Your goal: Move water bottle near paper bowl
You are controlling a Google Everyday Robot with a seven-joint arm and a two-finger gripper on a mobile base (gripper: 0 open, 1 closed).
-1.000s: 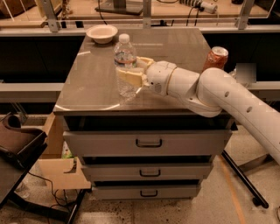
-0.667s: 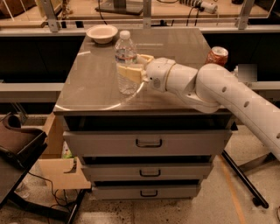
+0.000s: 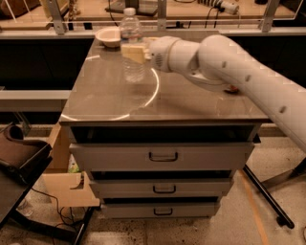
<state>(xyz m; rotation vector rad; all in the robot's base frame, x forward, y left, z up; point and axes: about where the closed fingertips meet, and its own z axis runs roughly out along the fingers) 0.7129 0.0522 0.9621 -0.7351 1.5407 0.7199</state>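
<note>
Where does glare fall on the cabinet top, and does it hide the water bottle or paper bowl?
Camera view: a bright curved reflection runs across the cabinet top in front of the water bottle, which the gripper holds at mid-height; it hides neither the bottle nor the paper bowl at the rear left.

You are looking at a clear, ribbed water bottle with a white cap, clasped round its middle by the cream-yellow gripper at the far left of the cabinet top. Just behind it, the paper bowl is cream-white. The arm is glossy white with small dark dots along it. The cabinet top is dull grey-brown, crossed by a pale curved streak of light. The drawers are grey with black handles; the floor is speckled beige.
</note>
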